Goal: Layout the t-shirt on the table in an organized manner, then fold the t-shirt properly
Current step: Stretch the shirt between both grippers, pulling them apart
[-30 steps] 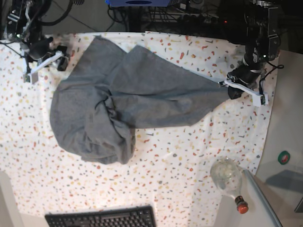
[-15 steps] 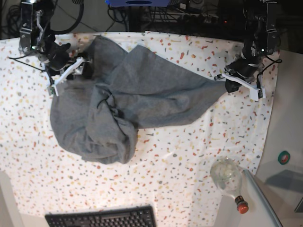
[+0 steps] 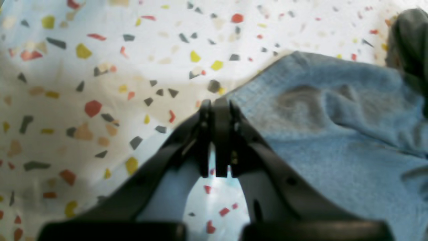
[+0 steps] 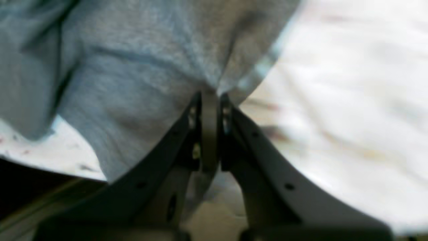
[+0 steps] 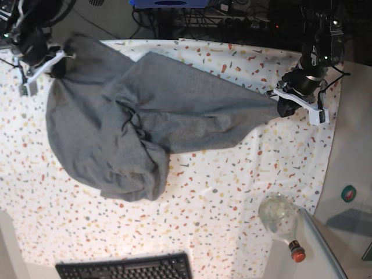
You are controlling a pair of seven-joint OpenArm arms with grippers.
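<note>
The heather-grey t-shirt (image 5: 133, 125) lies crumpled on the speckled table (image 5: 232, 192), stretched between both arms. At the far left corner my right gripper (image 5: 60, 58) is shut on a bunch of its cloth. The right wrist view shows that gripper (image 4: 210, 96) pinching the grey knit t-shirt (image 4: 133, 67), lifted a little off the table (image 4: 351, 100). On the right, my left gripper (image 5: 275, 99) is shut on the shirt's pointed end. The left wrist view shows this gripper (image 3: 215, 104) clamped on the t-shirt (image 3: 334, 140) at its edge, low over the table (image 3: 100, 50).
A clear bottle (image 5: 280, 218) with a red cap lies at the table's near right edge. A black keyboard (image 5: 125, 268) sits at the near edge. A plain grey side surface (image 5: 349, 163) with a small green disc (image 5: 348, 193) is to the right. Dark equipment lines the far side.
My right gripper came onto the shirt's far left part, shut on it and pulled the cloth up and left, spreading it. The left gripper kept its hold, nearly still.
</note>
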